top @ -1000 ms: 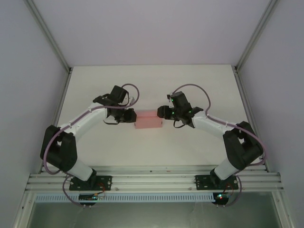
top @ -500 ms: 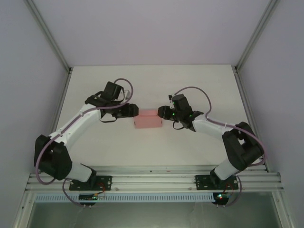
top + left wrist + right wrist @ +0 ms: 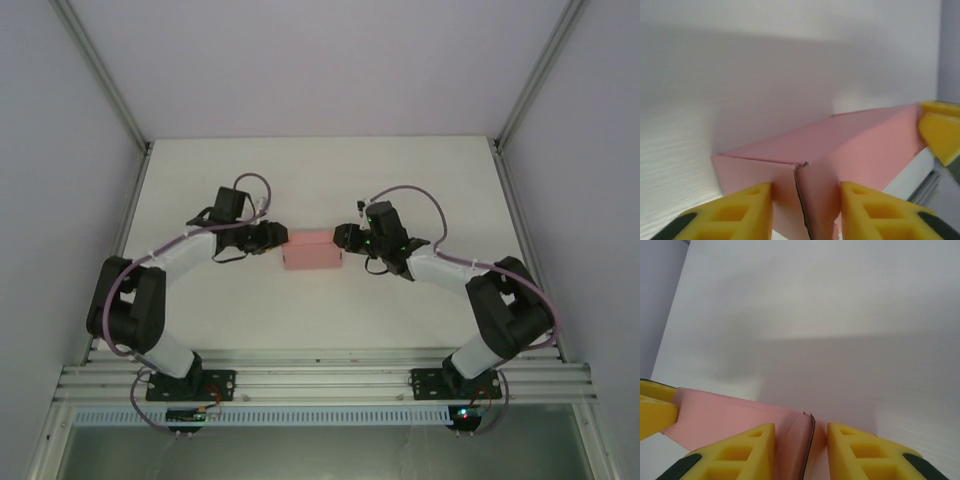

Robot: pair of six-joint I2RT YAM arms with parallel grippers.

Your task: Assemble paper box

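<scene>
Now we are working on the closing step. The box (image 3: 312,251) is lying folded into shape in the middle of the table (image 3: 330,170), and we are bearing on both its short ends at once. Our left gripper (image 3: 277,238) is meeting the left end and our right gripper (image 3: 343,238) the right end. In each wrist view the yellow fingers (image 3: 747,210) are standing narrowly apart, either side of the seam (image 3: 799,175) where the end flaps meet, with pink paper filling the gap. We cannot tell whether they are pinching the flaps or only pressing on them. The seam is gaping slightly, so we are judging the flaps not fully tucked. Next we are looking at an even, gentle inward push from both sides, so the box is neither sliding nor buckling.
</scene>
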